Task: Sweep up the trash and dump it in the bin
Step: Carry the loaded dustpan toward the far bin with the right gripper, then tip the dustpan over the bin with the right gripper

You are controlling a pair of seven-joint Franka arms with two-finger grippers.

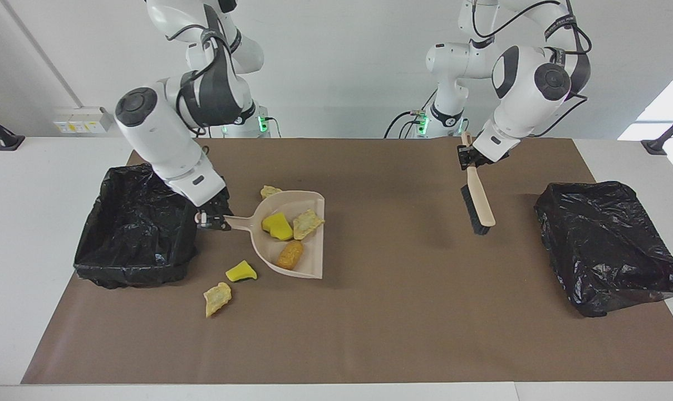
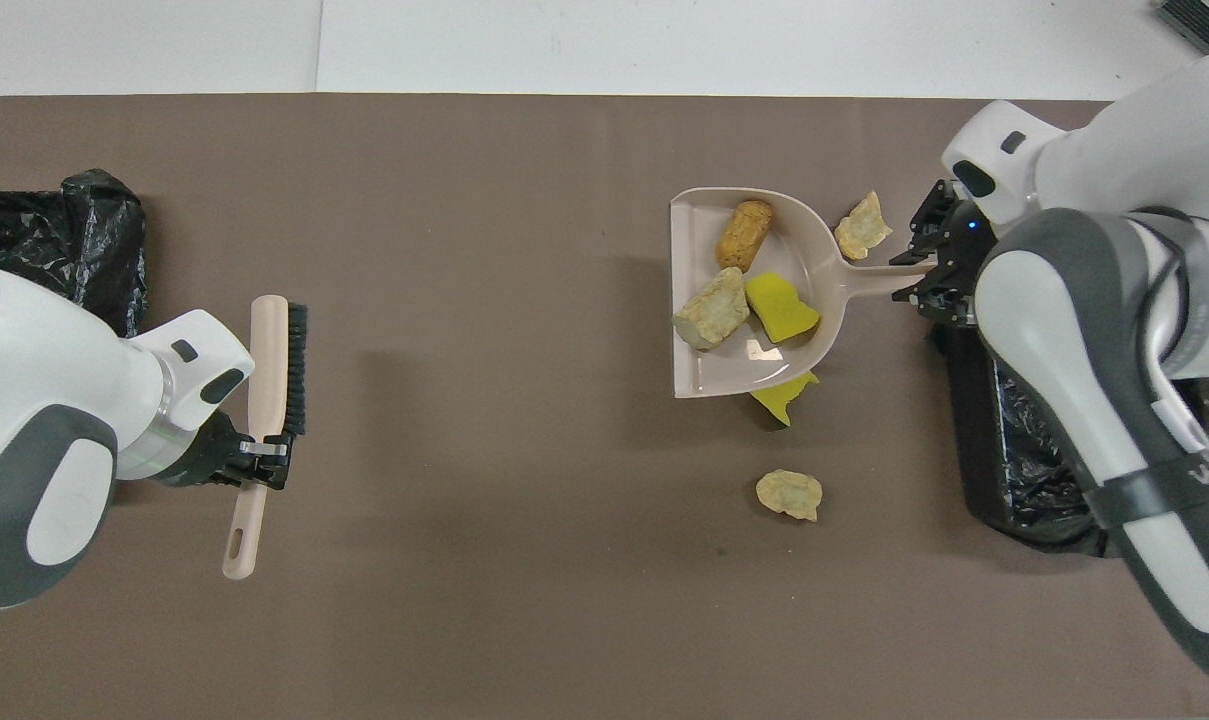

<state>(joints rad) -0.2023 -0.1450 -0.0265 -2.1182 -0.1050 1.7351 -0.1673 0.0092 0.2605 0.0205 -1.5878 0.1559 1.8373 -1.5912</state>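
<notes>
Right gripper: clamped on dustpan handle, beside bin at right arm's end.
Left gripper: clamped on brush, waiting.
Trash: three scraps in raised pan; four remain on mat.
Progress: nothing dumped yet.

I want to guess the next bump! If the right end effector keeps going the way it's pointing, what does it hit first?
Probably the black-lined bin: the right end effector, shut on the dustpan handle, hangs at its rim. Depth is unclear.
</notes>
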